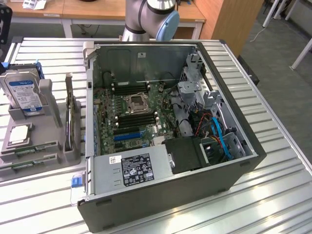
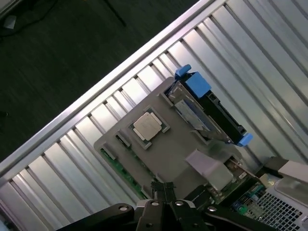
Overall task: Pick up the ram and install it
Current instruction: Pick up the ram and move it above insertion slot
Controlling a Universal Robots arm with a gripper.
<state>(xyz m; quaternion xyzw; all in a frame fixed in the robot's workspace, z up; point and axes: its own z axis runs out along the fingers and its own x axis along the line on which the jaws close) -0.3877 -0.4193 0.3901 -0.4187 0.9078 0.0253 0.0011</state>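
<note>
Ram (image 2: 119,167): lying in grey holder (image 2: 166,154), beside processor chip (image 2: 147,126), ungrasped. End effector (image 2: 163,190): clenched, empty, above holder. Step: pickup approach; grasp needs it released first.

Arm (image 1: 155,19): grey joints, blue end cap, upright behind tray (image 1: 48,127), at exterior view's top centre. Gripper (image 2: 162,188): black fingers pressed together, over tray edge.

Silver arm (image 1: 142,17) has pale-blue joint cap (image 1: 168,25), black tool (image 2: 163,190).
</note>
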